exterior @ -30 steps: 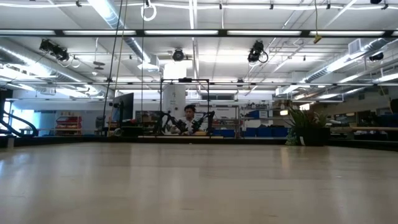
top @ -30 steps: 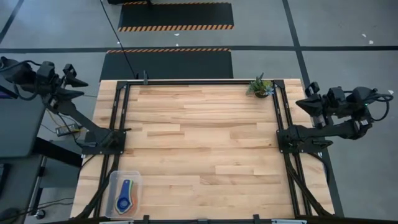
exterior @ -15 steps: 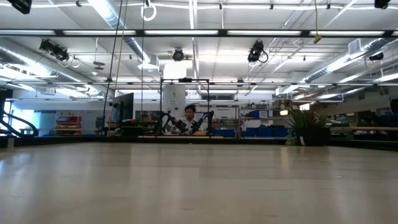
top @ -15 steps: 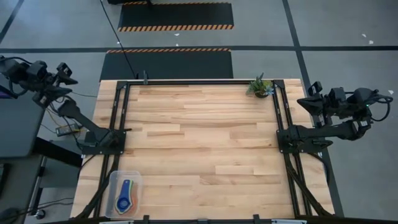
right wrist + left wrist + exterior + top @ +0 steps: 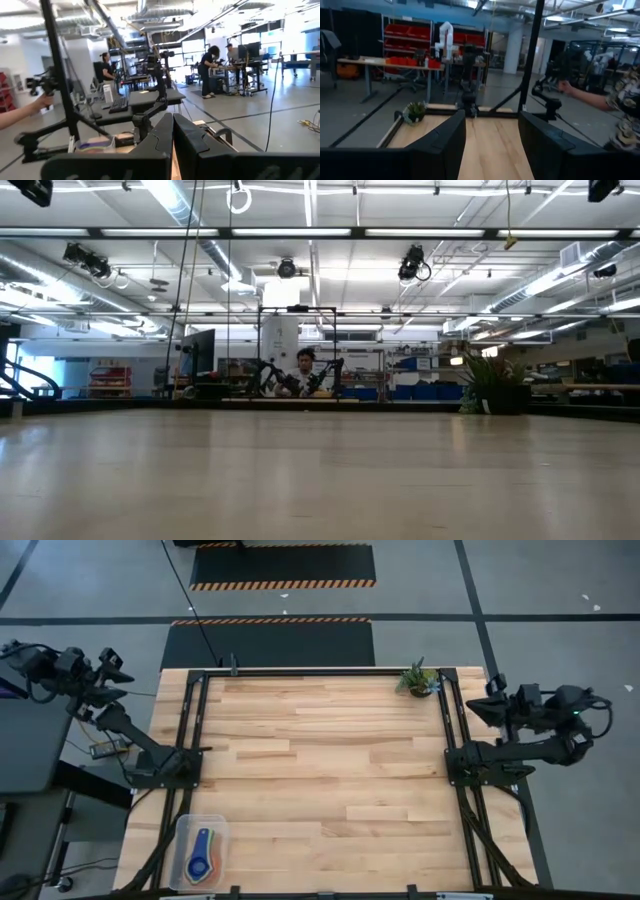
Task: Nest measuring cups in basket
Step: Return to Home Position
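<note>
While the nested measuring cups [image 5: 203, 858] are lying in the basket [image 5: 181, 831] at a left corner of the bench [image 5: 320, 770], I am holding my left claw [image 5: 108, 670] parted and my right claw [image 5: 482, 706] nearly closed, both empty. A person's hand [image 5: 565, 86] nearby could be struck if an arm swings.

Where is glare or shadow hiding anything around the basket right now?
High view: even light, no glare on the basket; the measuring cups inside show plainly; left gripper and right gripper sit out at the sides. Low view: ceiling lights bright, soft sheen on the tabletop, basket out of view. Right wrist view: windows glare bright. Left wrist view: dimmer room, little glare.
</note>
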Controlling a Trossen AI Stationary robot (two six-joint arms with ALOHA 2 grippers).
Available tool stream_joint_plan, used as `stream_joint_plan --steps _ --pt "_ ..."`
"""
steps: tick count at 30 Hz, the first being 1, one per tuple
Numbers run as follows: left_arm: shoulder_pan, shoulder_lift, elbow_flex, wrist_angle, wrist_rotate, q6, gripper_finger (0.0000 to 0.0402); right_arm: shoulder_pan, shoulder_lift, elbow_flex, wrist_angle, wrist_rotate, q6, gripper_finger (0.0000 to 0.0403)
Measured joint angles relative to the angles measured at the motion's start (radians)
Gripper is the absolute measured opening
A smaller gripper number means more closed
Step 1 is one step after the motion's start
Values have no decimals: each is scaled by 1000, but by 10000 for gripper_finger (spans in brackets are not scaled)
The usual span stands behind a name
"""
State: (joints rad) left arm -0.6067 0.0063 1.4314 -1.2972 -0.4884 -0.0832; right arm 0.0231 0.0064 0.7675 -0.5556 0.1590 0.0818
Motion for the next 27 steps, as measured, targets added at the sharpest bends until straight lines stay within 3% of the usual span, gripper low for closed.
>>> stream_joint_plan --steps 19,27 --pt "-2 0 -521 457 13 50 188 0 2 -480 588 -52 28 17" --pt "-2 0 -773 682 51 30 188 0 4 -568 659 -56 57 17"
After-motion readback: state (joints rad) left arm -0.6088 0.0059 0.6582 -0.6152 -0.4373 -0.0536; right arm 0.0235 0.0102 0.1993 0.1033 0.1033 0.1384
